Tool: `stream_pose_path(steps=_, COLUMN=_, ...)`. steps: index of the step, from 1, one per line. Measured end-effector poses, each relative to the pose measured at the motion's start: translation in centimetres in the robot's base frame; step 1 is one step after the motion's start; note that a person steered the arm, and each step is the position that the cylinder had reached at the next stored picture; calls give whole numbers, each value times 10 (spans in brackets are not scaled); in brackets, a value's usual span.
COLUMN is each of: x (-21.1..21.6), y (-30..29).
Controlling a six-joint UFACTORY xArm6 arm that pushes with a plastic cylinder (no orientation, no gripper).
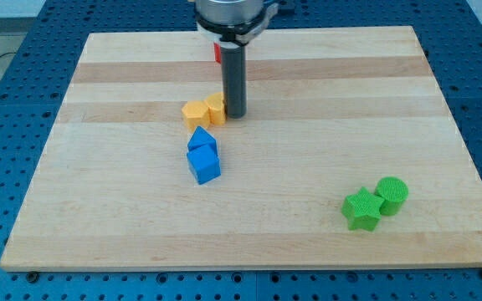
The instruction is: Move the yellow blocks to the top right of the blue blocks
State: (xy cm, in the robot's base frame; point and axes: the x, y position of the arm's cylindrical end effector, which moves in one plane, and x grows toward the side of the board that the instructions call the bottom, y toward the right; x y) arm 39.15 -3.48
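Two yellow blocks sit together at the board's upper middle: a pentagon-like one (pixel 196 114) on the left and a second one (pixel 215 108) touching it on the right. Just below them lie two blue blocks, a smaller one (pixel 201 140) above a blue cube (pixel 204 164), touching each other. My tip (pixel 235 114) stands on the board right against the right side of the right yellow block, above and to the right of the blue blocks.
A green star block (pixel 362 209) and a green cylinder (pixel 392 194) sit together at the lower right. A red block (pixel 217 52) is mostly hidden behind the rod near the top. The wooden board (pixel 99 209) lies on a blue perforated table.
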Motion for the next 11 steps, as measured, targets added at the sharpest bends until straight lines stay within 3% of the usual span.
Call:
stream_pose_path(steps=1, x=1, y=-10)
stream_pose_path(steps=4, x=-58, y=-32)
stream_pose_path(steps=5, x=-70, y=-102)
stream_pose_path(steps=6, x=-29, y=-148)
stream_pose_path(steps=7, x=9, y=-151)
stream_pose_path(steps=11, x=13, y=-50)
